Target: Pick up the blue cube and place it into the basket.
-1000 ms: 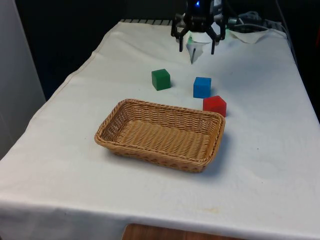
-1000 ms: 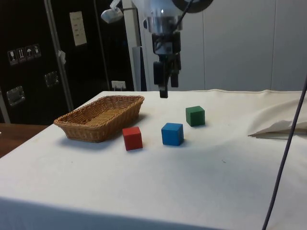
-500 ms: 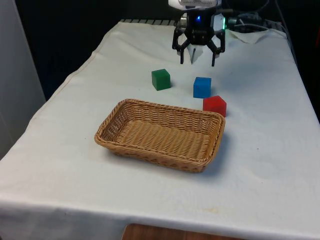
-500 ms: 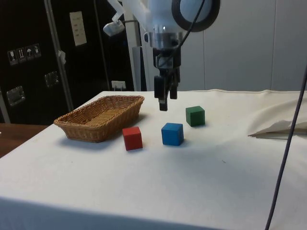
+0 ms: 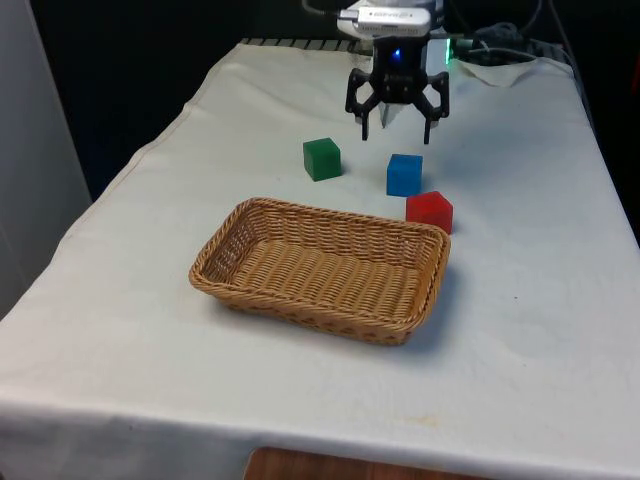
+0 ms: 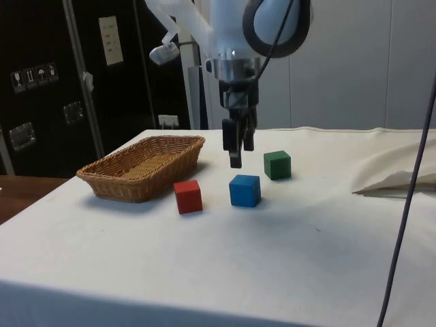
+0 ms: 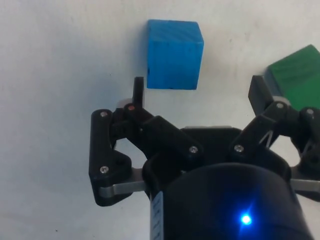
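Here gripper spread wide, hovering above table just behind blue cube.

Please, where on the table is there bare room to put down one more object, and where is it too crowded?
Bare cloth lies between the basket and the table's near edge, and along both long sides of the basket. It is crowded beyond the basket: the red cube, blue cube and green cube cluster there, with the open tool hanging over them.
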Available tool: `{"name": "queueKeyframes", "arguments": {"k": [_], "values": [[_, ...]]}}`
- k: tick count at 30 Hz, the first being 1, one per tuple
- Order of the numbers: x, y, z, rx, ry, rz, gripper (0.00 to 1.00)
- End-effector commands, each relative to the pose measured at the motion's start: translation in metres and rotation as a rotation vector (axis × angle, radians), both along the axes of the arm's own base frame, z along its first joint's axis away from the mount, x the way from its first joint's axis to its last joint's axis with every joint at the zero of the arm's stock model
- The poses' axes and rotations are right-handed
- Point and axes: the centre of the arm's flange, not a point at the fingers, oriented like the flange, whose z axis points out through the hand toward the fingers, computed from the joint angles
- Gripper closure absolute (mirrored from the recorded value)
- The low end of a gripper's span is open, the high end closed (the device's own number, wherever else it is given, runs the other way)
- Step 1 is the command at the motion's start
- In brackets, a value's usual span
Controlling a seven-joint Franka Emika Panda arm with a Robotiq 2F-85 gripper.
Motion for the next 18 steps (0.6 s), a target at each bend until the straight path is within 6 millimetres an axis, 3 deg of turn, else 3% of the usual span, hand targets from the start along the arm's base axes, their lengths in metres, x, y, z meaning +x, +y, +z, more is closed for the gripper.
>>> {"name": "queueKeyframes", "arguments": {"k": [1,18], "values": [[0.0,0.002,-0.002,0.015,-0.004,0.003,0.0],[0.002,0.002,-0.024,0.013,0.018,0.029,0.0]]}}
